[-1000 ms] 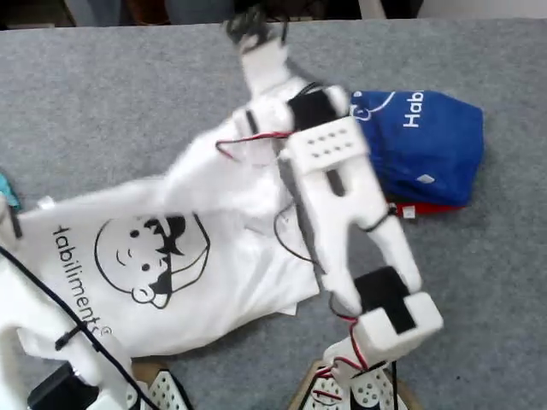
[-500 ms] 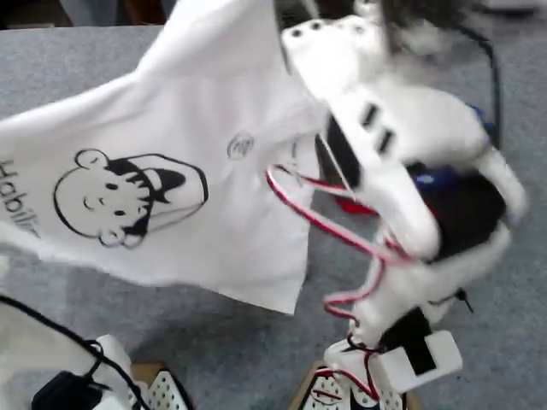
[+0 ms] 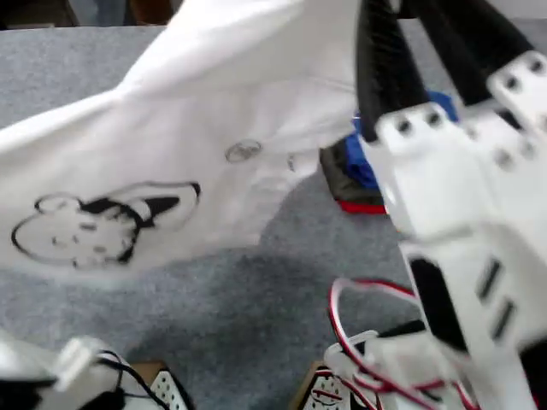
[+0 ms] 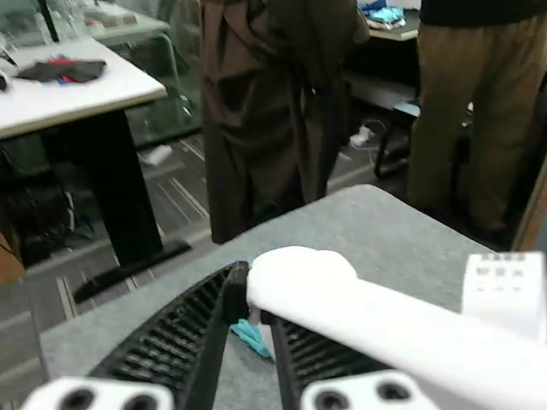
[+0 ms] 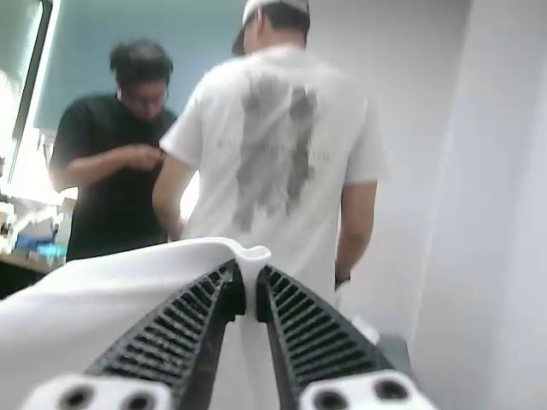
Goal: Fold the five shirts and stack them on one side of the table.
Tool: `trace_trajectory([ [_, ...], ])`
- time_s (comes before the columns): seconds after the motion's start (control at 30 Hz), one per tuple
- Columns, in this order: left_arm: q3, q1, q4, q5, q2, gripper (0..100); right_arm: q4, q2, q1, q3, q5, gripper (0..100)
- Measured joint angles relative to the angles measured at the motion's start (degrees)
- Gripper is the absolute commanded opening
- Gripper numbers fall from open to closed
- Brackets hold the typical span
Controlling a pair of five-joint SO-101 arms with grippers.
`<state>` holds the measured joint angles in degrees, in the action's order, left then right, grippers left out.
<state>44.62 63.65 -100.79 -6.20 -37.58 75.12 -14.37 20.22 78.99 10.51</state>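
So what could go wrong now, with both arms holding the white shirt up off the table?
Each arm's jaws pinch just a thin edge of the white shirt, so it might slip free. Its loose cloth hangs close to the folded blue shirt and could drag it askew.

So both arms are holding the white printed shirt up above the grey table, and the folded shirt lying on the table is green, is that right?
Not quite: the folded fabric shirt is blue, not green, as the high view shows, with a red edge under it. The rest holds: both arms hold the white printed shirt up above the grey table.
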Motion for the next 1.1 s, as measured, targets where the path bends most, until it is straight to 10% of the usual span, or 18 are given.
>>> trace_trajectory([
  [0.23, -12.1, -1.0, 0.0, -2.4, -10.9, 3, 0.8, -2.5, -0.1, -3.5, 0.0, 1.2],
  [0.43, -31.5, -15.2, 2.0, -4.7, -10.7, 3, -1.7, -1.8, -0.2, -23.3, 0.0, 1.2],
  [0.7, -60.5, -25.8, 33.5, -4.9, 4.0, 3, -29.7, 9.3, -1.7, -60.8, -0.1, 1.2],
  [0.87, -58.0, -30.0, 51.9, -4.9, 18.5, 3, -43.3, 23.1, -4.2, -62.1, -0.2, 1.2],
  [1.1, -38.8, -31.7, 44.6, -4.9, 36.8, 3, -33.3, 39.5, -5.5, -41.2, -0.2, 1.2],
])
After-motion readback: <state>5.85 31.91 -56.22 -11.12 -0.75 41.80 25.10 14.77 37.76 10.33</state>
